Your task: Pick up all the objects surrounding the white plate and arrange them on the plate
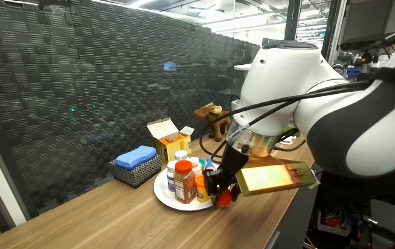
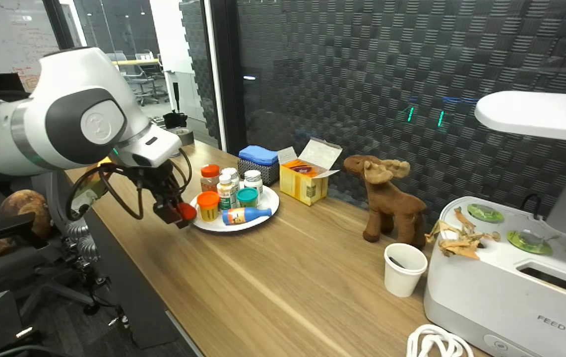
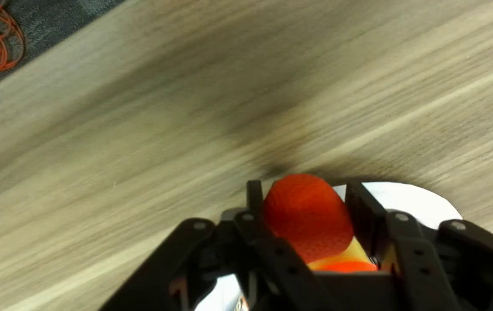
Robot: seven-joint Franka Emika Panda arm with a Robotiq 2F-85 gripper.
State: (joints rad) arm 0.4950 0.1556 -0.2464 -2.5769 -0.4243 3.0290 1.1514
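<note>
My gripper [image 3: 306, 203] is shut on an orange ball [image 3: 304, 220], with one finger on either side of it. In both exterior views the ball [image 2: 186, 211] hangs at the rim of the white plate [image 2: 270, 201]; I cannot tell whether it is over the rim or just outside. On the plate stand a red-capped spice jar [image 1: 185, 185], white bottles [image 2: 225, 191] with labels, an orange-lidded yellow cup [image 2: 208, 207] and a teal-lidded cup [image 2: 247, 197]. A blue bottle [image 2: 245, 214] lies on its side along the plate's edge. The arm partly covers the plate in an exterior view.
Behind the plate are an open yellow box [image 2: 305, 186] and a patterned box with a blue cloth [image 1: 136, 157] on top. A brown moose figure [image 2: 392, 208], a white paper cup [image 2: 402, 272] and a white appliance [image 2: 486, 292] stand farther along the table.
</note>
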